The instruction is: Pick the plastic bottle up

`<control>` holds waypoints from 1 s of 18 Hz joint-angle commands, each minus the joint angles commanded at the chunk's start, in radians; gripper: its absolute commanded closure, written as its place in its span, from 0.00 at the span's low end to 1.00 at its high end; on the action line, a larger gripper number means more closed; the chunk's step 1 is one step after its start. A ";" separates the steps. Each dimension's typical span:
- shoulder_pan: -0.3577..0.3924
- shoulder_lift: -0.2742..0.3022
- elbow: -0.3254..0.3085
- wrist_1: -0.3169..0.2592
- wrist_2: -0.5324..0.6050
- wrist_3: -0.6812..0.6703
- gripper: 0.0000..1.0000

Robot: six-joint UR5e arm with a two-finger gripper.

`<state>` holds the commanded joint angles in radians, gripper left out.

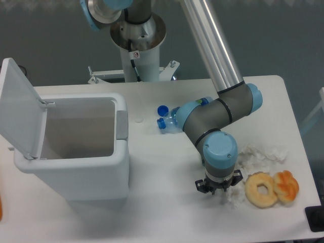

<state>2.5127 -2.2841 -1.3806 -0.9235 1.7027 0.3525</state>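
Low in the frame's lower right the gripper points down at the table, its jaws' state unclear and the slim plastic bottle lying near the arm's elbow, so this looks like reaching; next, moving to it.

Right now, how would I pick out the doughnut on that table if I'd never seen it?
Start from the big white bin on the left of the table and cross to the front right corner, just past the gripper. There lies the doughnut: a pale tan ring with a hole, unlike the crumpled white tissue behind it and the orange piece touching its right side.
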 joint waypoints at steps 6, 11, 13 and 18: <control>0.002 0.031 0.012 -0.002 -0.002 0.158 0.76; 0.027 0.067 0.035 -0.002 -0.008 0.310 0.76; 0.046 0.084 0.038 -0.003 -0.015 0.361 0.76; 0.100 0.124 0.058 -0.055 -0.066 0.535 0.76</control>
<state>2.6123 -2.1599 -1.3224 -0.9784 1.6367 0.8879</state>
